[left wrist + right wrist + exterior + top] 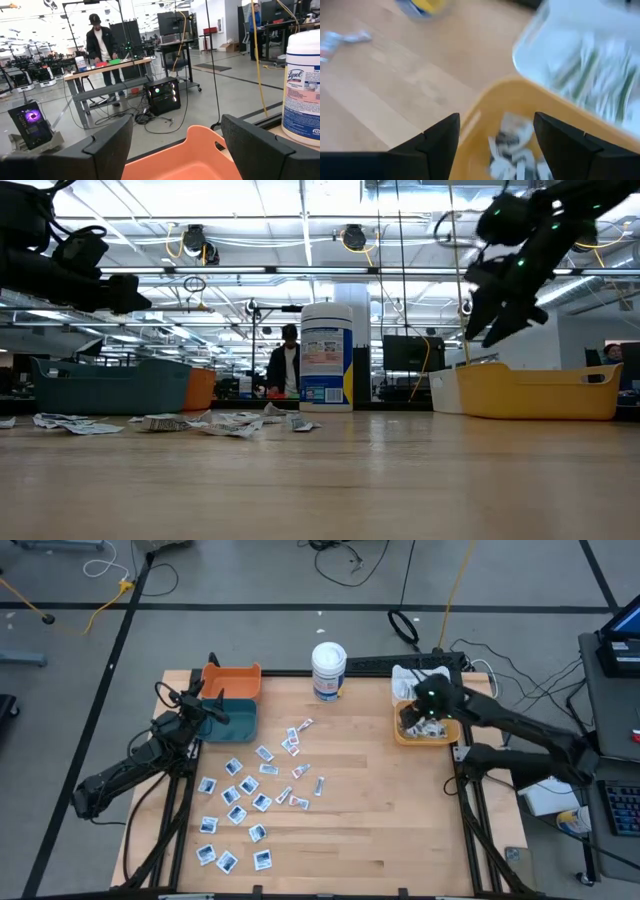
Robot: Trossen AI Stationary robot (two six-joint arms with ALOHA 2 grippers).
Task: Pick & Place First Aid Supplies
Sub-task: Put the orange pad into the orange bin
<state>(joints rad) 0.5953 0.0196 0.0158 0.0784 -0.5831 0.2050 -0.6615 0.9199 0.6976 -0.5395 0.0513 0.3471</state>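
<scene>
Many small white-and-blue packets [255,795] lie flat and scattered on the wooden table's left half; the low view shows them too [230,423]. My right gripper [418,712] hangs open and empty above the yellow bin [440,736]. In its wrist view [497,132] several packets [512,145] lie in that bin. My left gripper [214,710] is open and empty above the teal bin [235,722], pointing toward the orange bin [190,160].
A tall white tub with a blue label [328,671] stands at the table's far middle. A white bin [585,60] holding whitish strips sits behind the yellow bin. The orange bin [232,680] sits behind the teal one. A person [102,45] stands beyond the table.
</scene>
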